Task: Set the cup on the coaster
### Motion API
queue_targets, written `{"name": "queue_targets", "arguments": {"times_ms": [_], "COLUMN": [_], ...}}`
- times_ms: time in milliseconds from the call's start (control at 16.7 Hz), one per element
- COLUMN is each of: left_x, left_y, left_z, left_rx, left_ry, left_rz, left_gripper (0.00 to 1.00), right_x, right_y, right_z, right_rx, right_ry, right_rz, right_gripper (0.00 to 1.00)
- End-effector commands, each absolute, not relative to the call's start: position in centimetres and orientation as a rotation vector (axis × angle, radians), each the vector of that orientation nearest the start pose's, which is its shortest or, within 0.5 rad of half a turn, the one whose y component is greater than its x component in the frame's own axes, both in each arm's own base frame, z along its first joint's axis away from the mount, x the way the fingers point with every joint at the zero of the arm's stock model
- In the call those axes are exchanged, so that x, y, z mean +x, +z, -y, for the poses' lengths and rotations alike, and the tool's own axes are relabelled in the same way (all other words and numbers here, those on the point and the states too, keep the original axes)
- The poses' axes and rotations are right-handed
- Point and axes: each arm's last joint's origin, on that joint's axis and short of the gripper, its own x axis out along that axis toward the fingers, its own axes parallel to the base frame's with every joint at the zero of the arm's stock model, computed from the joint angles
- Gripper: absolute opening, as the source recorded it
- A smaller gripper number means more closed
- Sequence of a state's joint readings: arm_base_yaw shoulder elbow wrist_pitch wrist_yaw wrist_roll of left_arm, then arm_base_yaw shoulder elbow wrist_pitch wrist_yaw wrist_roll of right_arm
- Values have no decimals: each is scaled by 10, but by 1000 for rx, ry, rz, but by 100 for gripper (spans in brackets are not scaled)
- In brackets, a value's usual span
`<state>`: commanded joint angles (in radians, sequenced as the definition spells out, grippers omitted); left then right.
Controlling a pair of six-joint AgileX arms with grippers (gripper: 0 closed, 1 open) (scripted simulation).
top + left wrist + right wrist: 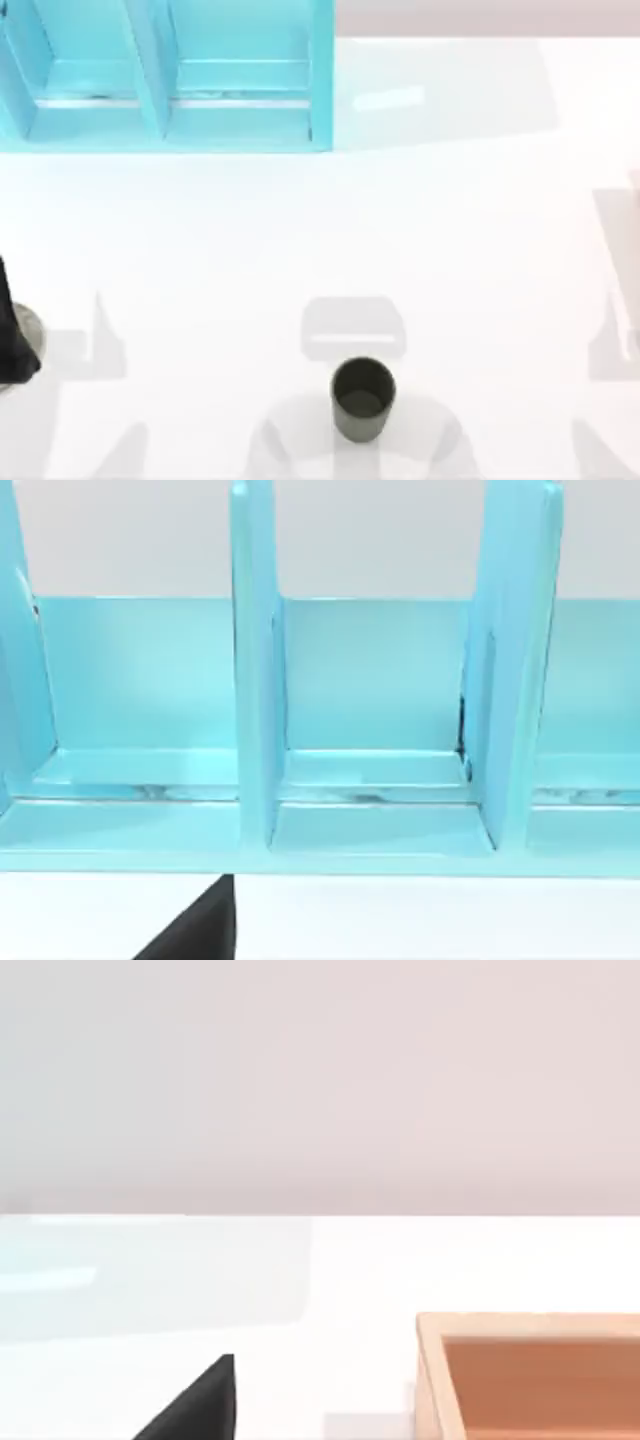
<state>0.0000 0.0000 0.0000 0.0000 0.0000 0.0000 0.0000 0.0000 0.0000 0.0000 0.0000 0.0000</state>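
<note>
Standing upright, mouth up, near the table's [200, 230] 6 o'clock edge: cup [362, 398], untouched, nothing gripping it.

Coaster [30, 328]: flat at the table's far 8 o'clock edge, cut off by the top view's border and partly covered by a dark piece of the left arm [10, 335]. It lies well apart from the cup, roughly at the cup's 9 o'clock. The task looks not yet begun.

Left gripper [195, 930]: a dark wedge of it shows in its wrist view, facing the blue rack [370, 730]. Whether it is released or clenched I cannot tell. It carries nothing that can be seen.

Right gripper [195, 1410]: a like wedge shows over bare table, with a wooden box [430, 1380] near. Its grip state cannot be told either.

Rack, top view [160, 80]: at 11 o'clock, against the back edge, well apart from cup and coaster.

Room for moving: the stretch from cup toward 9 o'clock is open white surface, so a low carry looks unobstructed. The cup stands close to the front edge, so an approach from above or from 12 o'clock seems safer than a push toward 6. The coaster's edge position leaves little margin on its 9 o'clock side, and the arm over it would likely need to shift.
</note>
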Motion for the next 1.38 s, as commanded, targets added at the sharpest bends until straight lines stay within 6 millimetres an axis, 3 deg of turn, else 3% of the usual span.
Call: {"name": "queue_targets", "arguments": {"times_ms": [300,660,840,1080,1380], "left_x": [107,124,144,169,183], "left_y": [165,190,198,199,206], "left_z": [6,40,74,139,221], "left_rx": [34,276,479,772,1042], "left_ry": [-46,-347,-570,-865,-1114], "left_rz": [-60,-435,-707,-1021,-1192], "left_gripper": [100,100,100,100,100], "right_x": [106,106,106,106,106], "right_y": [160,160,160,160,160], "right_z": [1,1,1,1,1], "right_rx": [0,0,0,0,0], "right_ry": [0,0,0,0,0], "right_rz": [0,0,0,0,0], "right_gripper": [100,100,100,100,100]}}
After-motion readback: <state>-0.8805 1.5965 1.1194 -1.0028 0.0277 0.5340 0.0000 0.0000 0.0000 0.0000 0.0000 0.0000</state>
